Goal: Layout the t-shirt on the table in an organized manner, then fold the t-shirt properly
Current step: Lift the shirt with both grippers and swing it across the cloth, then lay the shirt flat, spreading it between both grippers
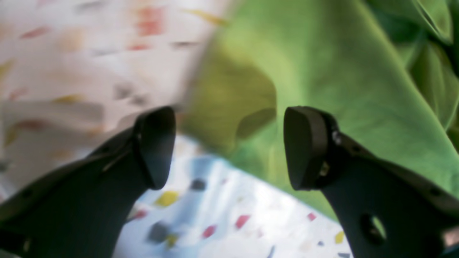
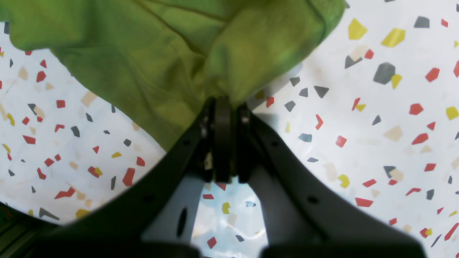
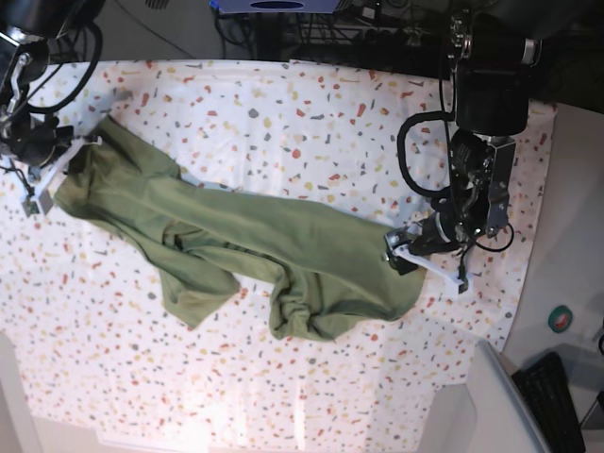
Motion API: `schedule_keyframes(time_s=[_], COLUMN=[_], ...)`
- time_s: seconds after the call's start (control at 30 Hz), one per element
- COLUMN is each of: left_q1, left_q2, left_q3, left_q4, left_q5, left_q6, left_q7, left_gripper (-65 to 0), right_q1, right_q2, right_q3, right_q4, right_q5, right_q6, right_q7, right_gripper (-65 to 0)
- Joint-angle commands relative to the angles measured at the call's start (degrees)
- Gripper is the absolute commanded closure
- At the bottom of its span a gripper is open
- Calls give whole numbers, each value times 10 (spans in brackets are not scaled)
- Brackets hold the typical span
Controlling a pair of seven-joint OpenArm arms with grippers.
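Olive-green cotton, one t-shirt (image 3: 255, 250), lies rumpled and stretched across the speckled surface (image 3: 311, 113) from far left to near right. Only the base view shows that whole spread. The right wrist view shows the right gripper (image 2: 223, 107) with fingers clamped on a bunched shirt edge. The left gripper (image 1: 229, 147), reaching low at the shirt's right end, has fingers apart, holding nothing.

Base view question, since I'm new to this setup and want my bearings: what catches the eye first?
The olive-green t-shirt sprawls crumpled and stretched diagonally across the speckled table. At its far left end the right pincer is shut on the cloth, while the left pincer hovers open at the shirt's right edge.
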Motion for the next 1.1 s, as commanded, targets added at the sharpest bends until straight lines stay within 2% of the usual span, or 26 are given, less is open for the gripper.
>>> schedule_keyframes(time_s=[0.0,0.03,0.07,0.13,0.17,0.27,0.43,0.5,0.6,0.77,0.83,0.9,0.97,1.07], left_q1=[-6,-6,-5,-1,3,41,120,130,118,9,-40,-90,-146,-229], left_q2=[2,2,2,2,0,-7,-6,-5,1,11,19,20,21,31], left_q3=[9,15,17,17,17,6,-84,-110,-128,-126,-125,-98,-61,-8], left_q4=[-5,-10,-15,-11,0,81,292,357,412,377,346,303,250,167], left_q5=[-11,-11,-12,-13,-13,-13,-13,-13,-13,-10,-8,-8,-8,-8], left_q6=[-4,-4,-4,-4,-4,-4,-4,-4,-4,-3,-3,-2,-2,-2], left_q7=[3,-9,-19,-16,-5,46,160,205,243,283,285,281,279,231], left_gripper=[-421,-369,-275,-18,0,0,0,0,0,0,0,0,0,0], right_q1=[8,8,8,8,8,1,-16,-21,-5,83,127,175,233,307], right_q2=[9,9,9,9,9,9,6,4,4,11,28,42,57,84], right_q3=[2,1,1,4,4,5,6,5,1,1,0,0,0,0], right_q4=[8,8,8,8,11,31,96,119,123,110,93,64,24,-30], right_q5=[8,8,8,8,8,8,8,8,8,7,7,7,7,7], right_q6=[0,0,0,0,0,0,0,0,0,-5,-28,-45,-47,-47], right_q7=[8,8,8,8,8,5,4,4,4,3,3,4,4,7], right_gripper=[0,0,0,0,0,0,0,0,0,0,0,0,0,0])
